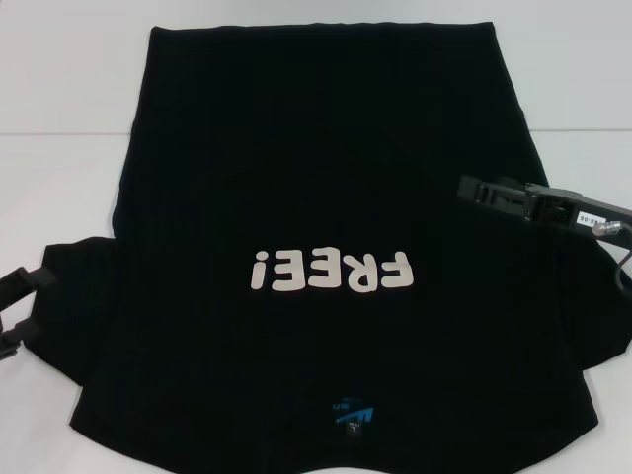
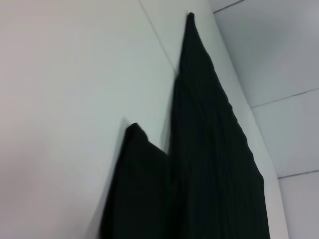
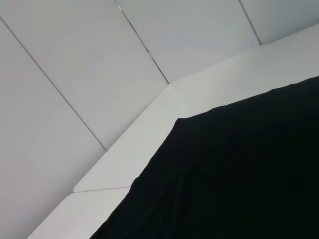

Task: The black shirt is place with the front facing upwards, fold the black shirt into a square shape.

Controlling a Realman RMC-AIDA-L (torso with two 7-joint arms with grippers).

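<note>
The black shirt (image 1: 326,148) lies spread flat on the white table (image 1: 59,118), front up. Its white letters "FREE!" (image 1: 331,269) read upside down to me, and the blue neck label (image 1: 354,415) is at the near edge. My left gripper (image 1: 18,308) is open at the table's left side, right at the end of the shirt's left sleeve (image 1: 74,281). My right gripper (image 1: 474,190) hovers over the shirt's right side, near its edge. The shirt also shows in the left wrist view (image 2: 209,164) and in the right wrist view (image 3: 239,174).
Bare white table surrounds the shirt on the left, the right (image 1: 592,99) and at the back. The right wrist view shows the table's far corner (image 3: 149,134) and white wall panels (image 3: 75,74) behind it. A cable (image 1: 620,267) hangs from the right arm.
</note>
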